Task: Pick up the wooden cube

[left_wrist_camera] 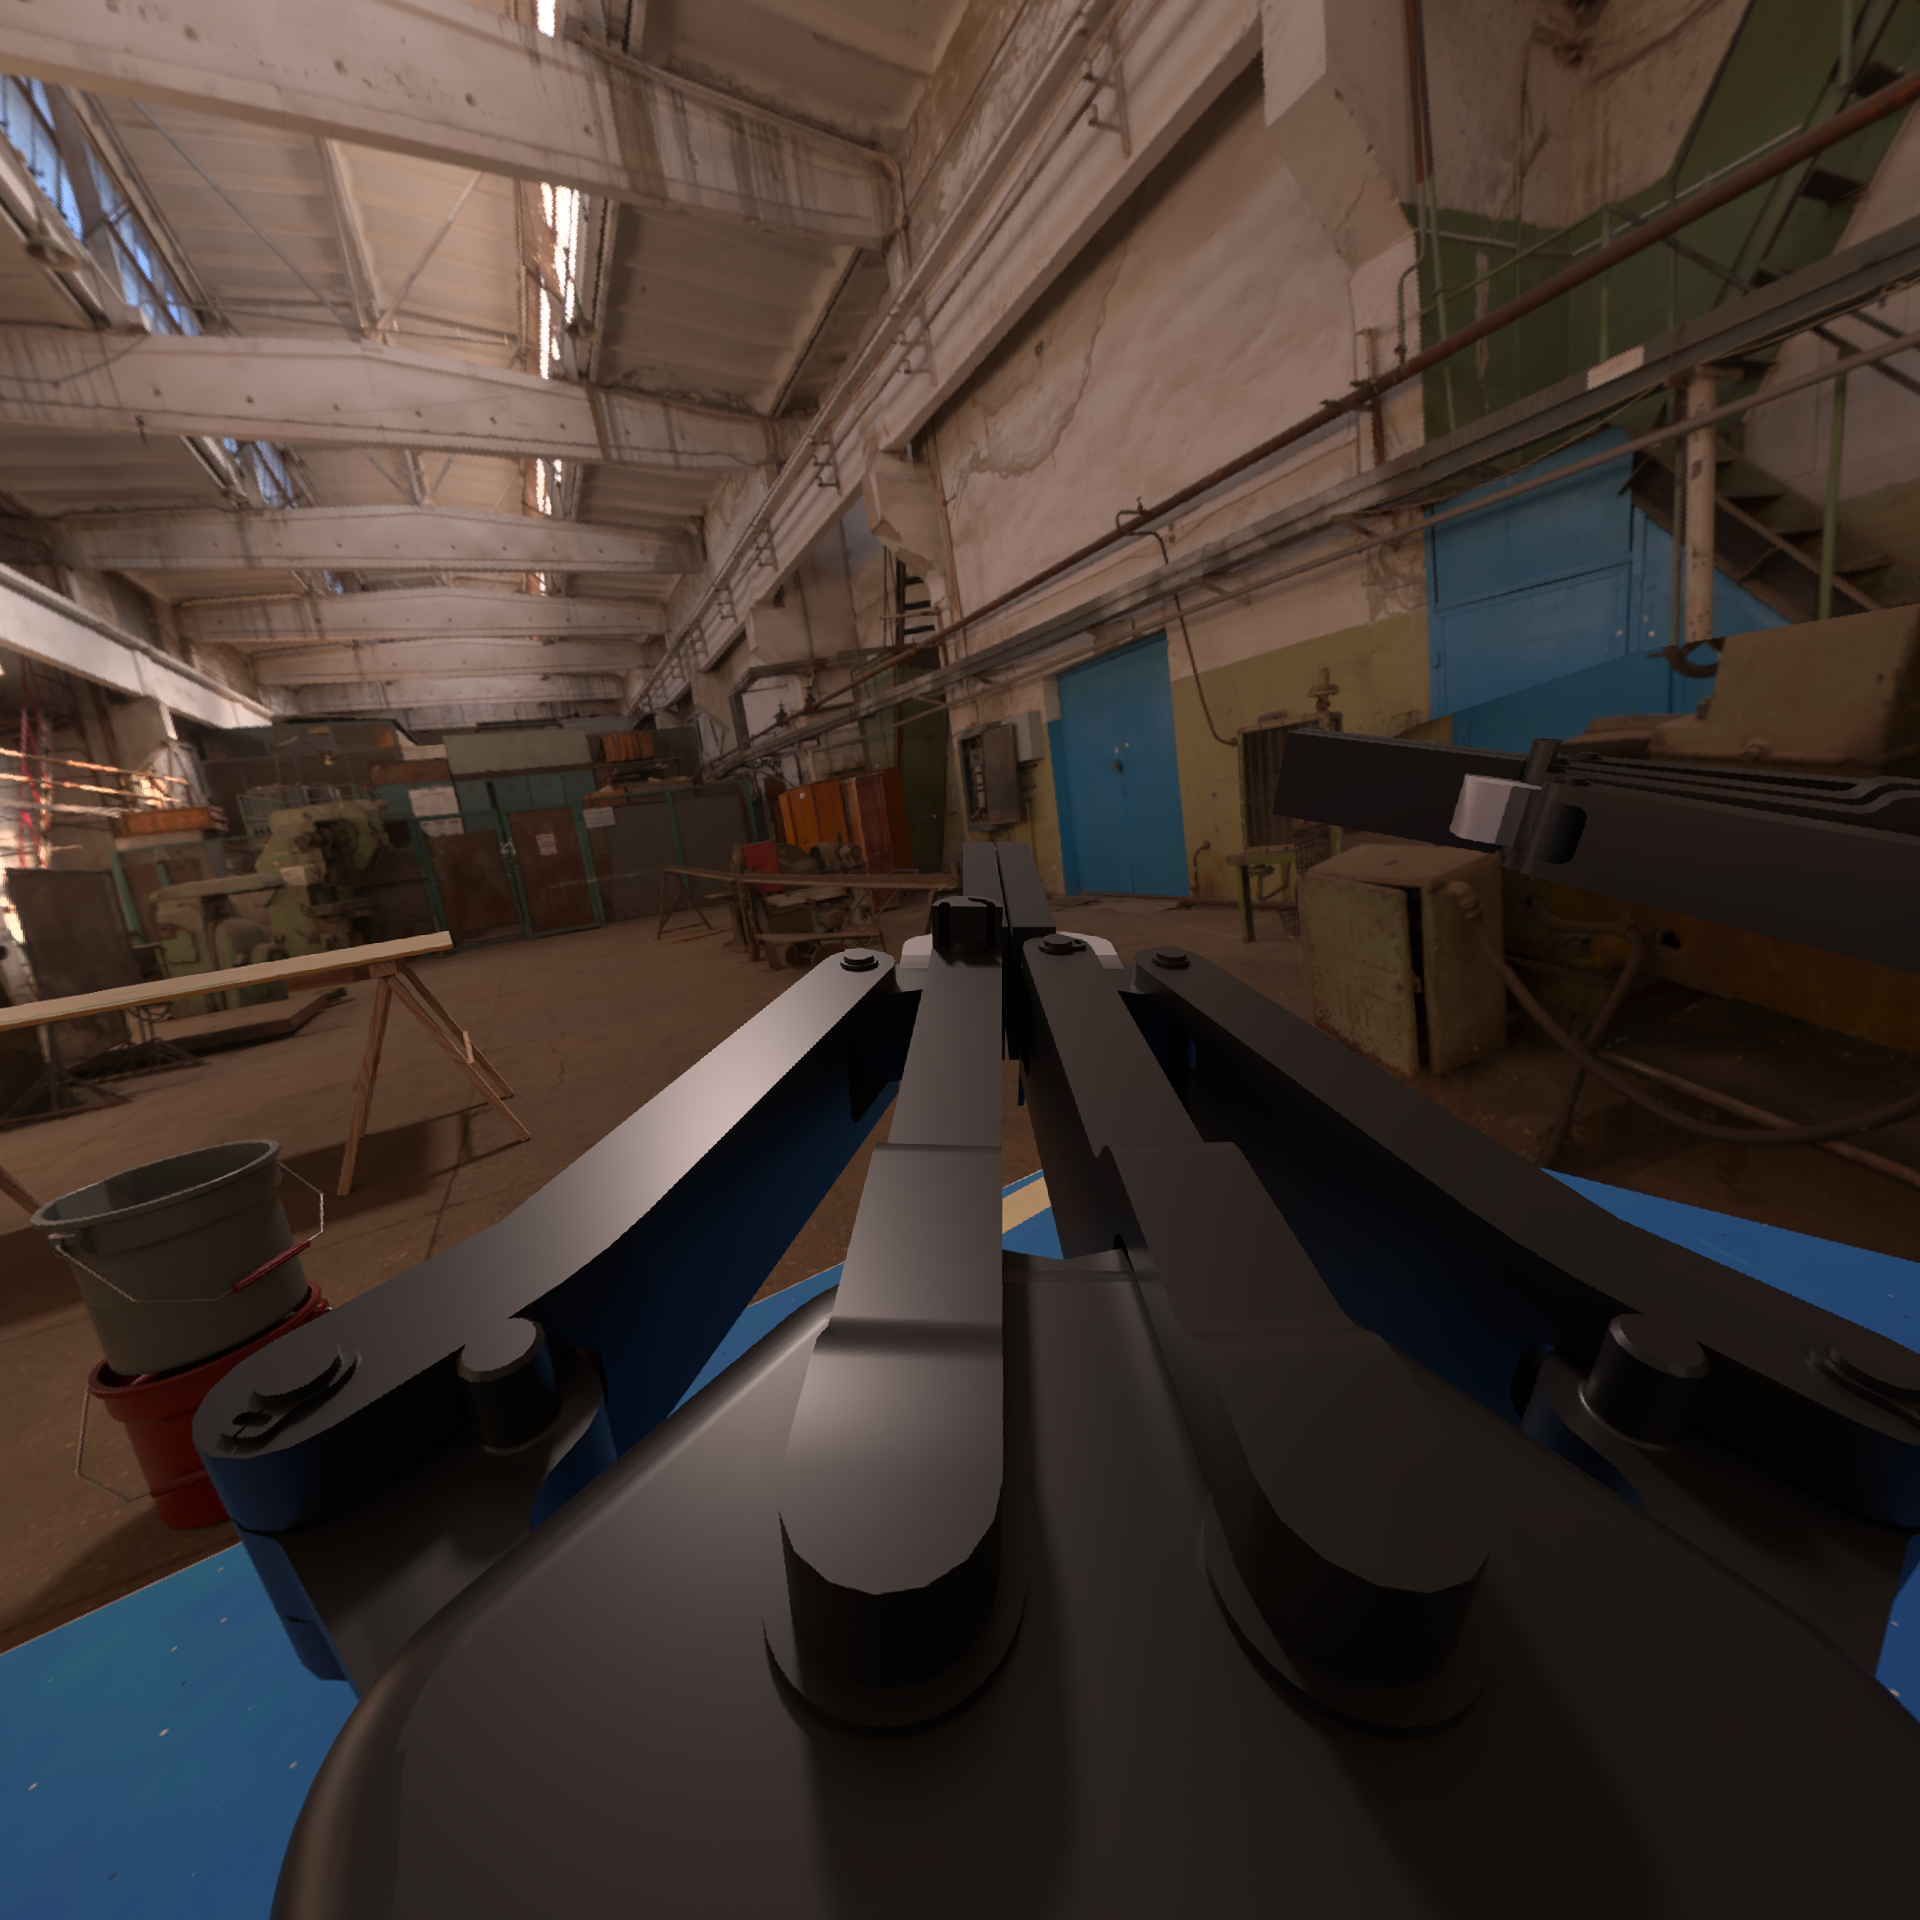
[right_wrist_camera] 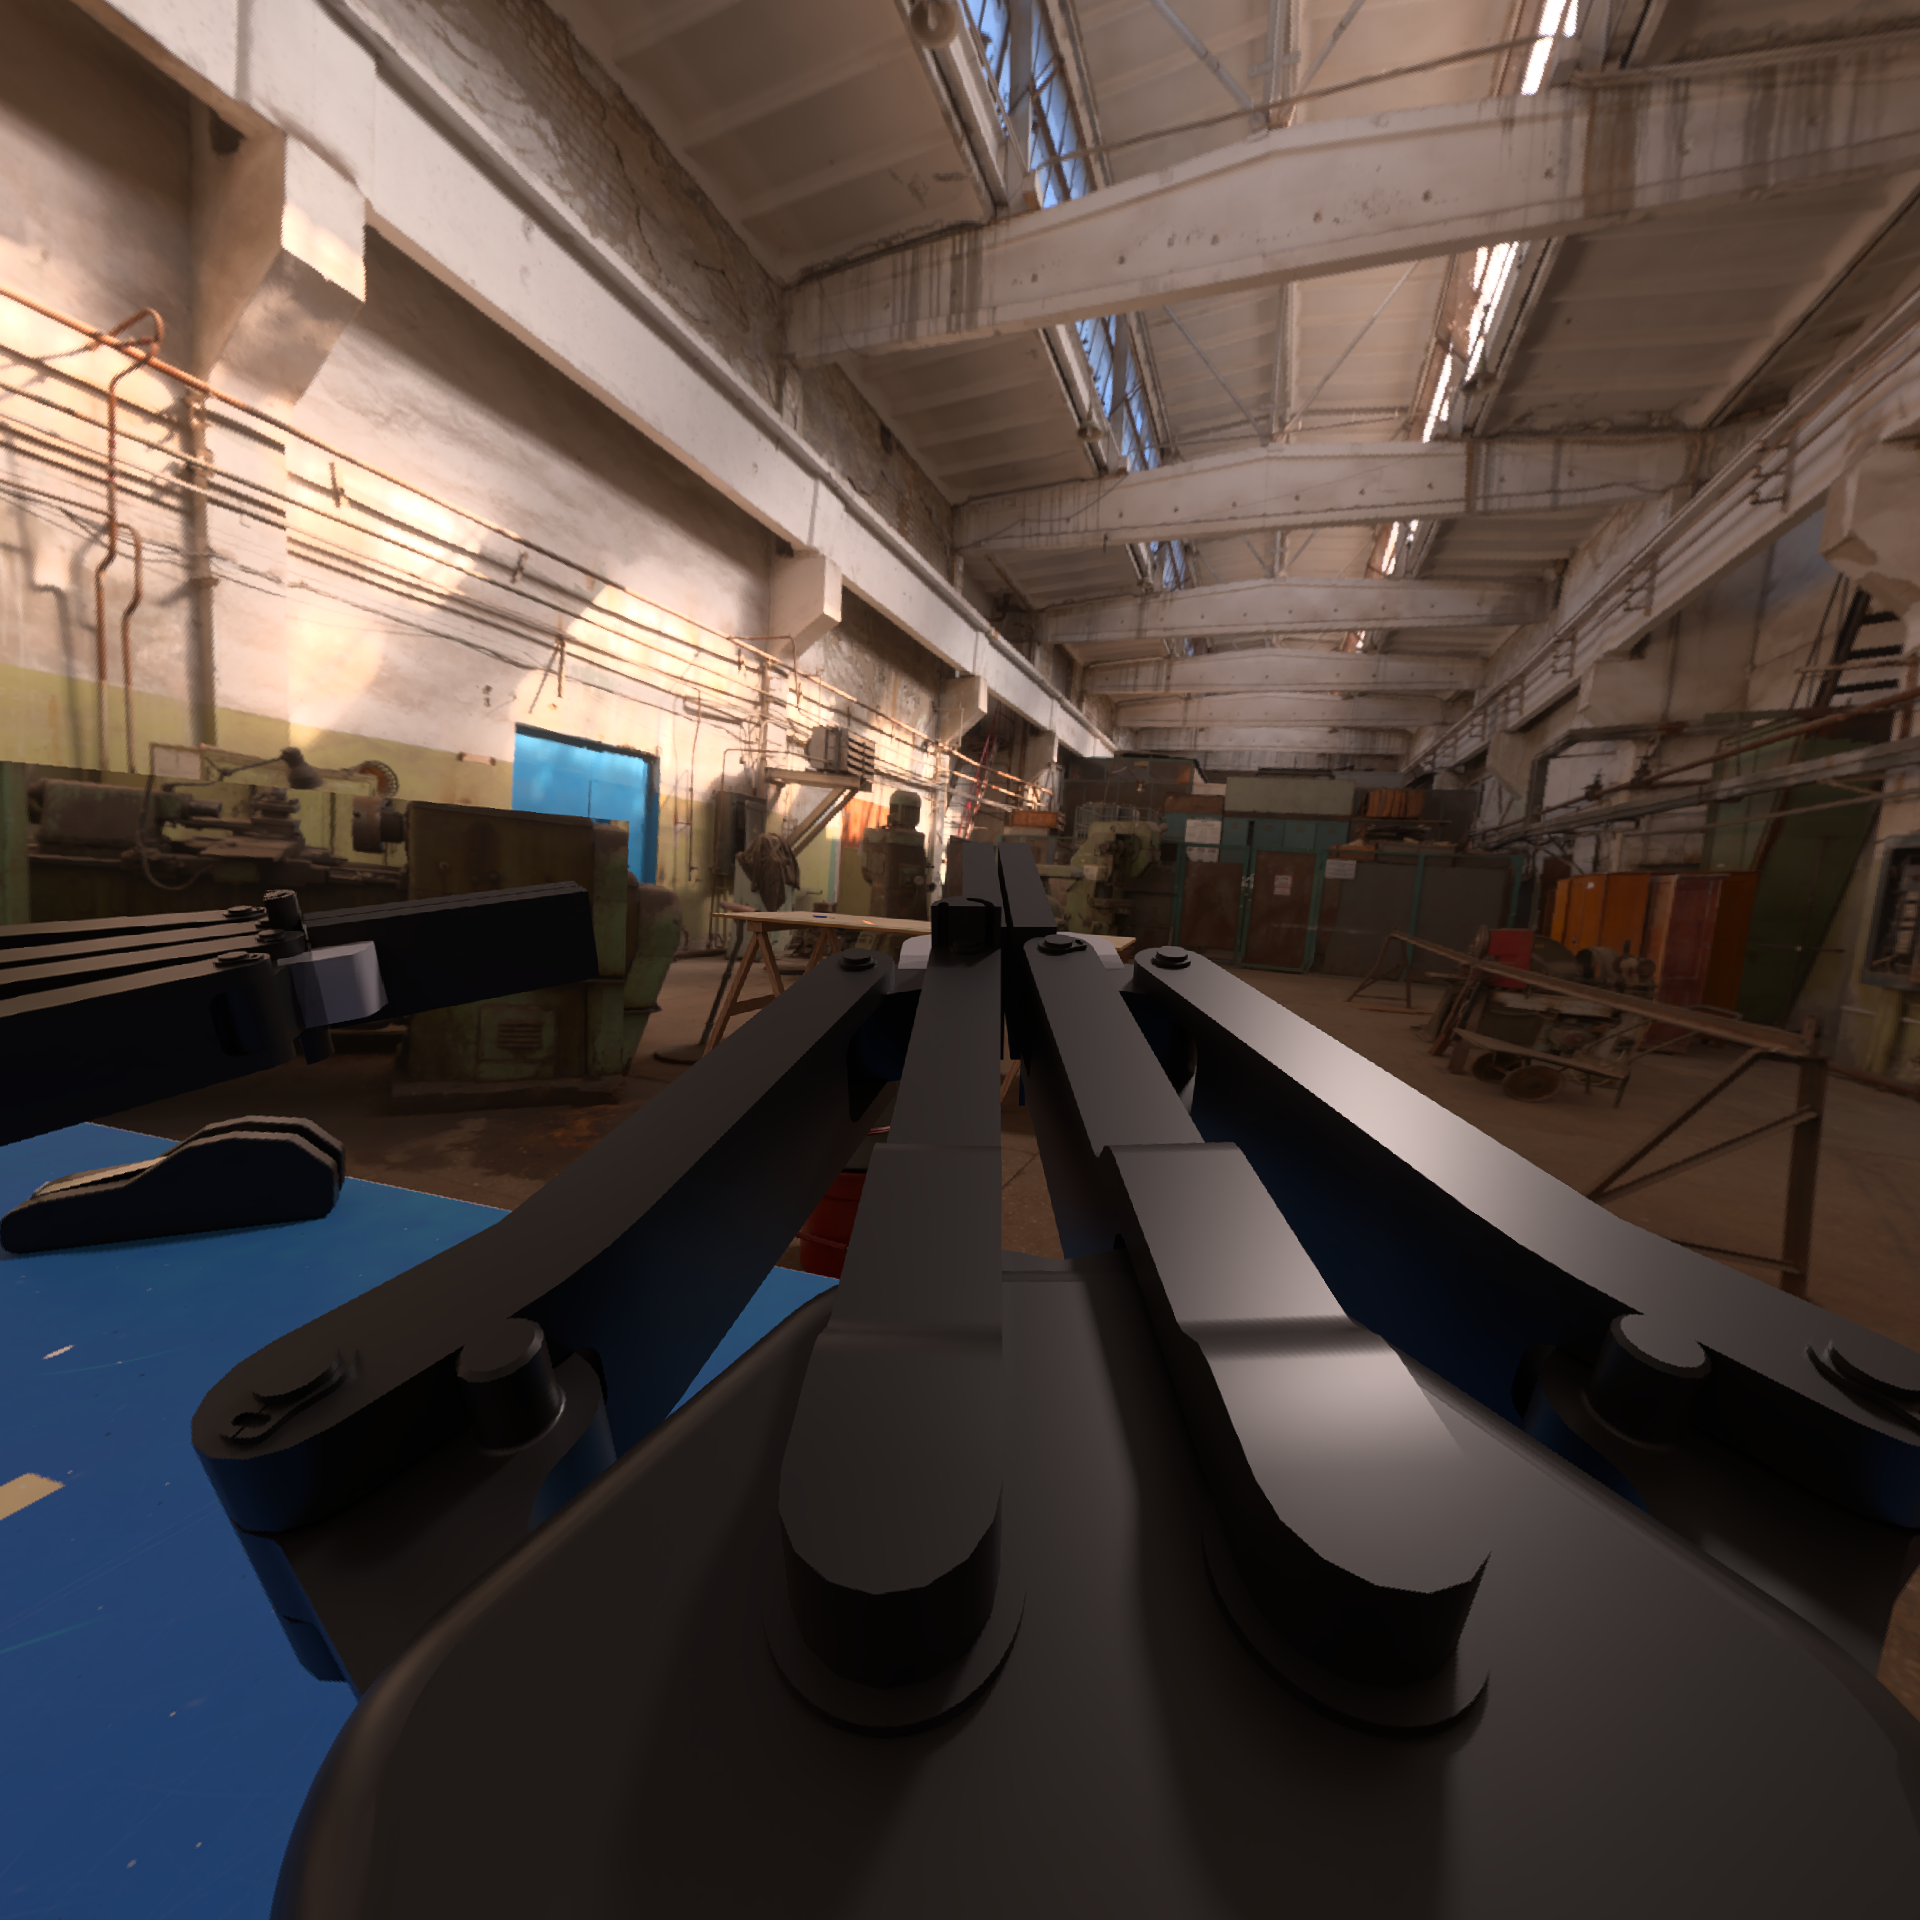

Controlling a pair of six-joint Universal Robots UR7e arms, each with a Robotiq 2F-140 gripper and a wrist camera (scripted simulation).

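Both arms point level over the blue surface [left_wrist_camera: 156, 1766], looking out into a workshop hall rather than down at anything to be lifted. The left pincer [left_wrist_camera: 995, 873] has its two fingers pressed together at the tips, holding nothing; the right pincer [right_wrist_camera: 995, 873] is closed the same way, also empty. Each shows in the other's view as a dark bar off to the side, roughly level with it.

The wooden cube does not appear in either view. Presumably it lies on the surface below or behind the pincers, under the cameras' line of sight, so no approach seems to have begun.

Ahead and to the left of the right pincer, a flat black layered block [right_wrist_camera: 187, 1179] rests on the surface near its far edge. Low to the left of the left pincer, beyond the surface's edge, a grey bucket [left_wrist_camera: 177, 1257] is nested in a red bucket [left_wrist_camera: 166, 1455] on the floor.

To grasp anything, an arm must likely tilt down first and spread its fingers.
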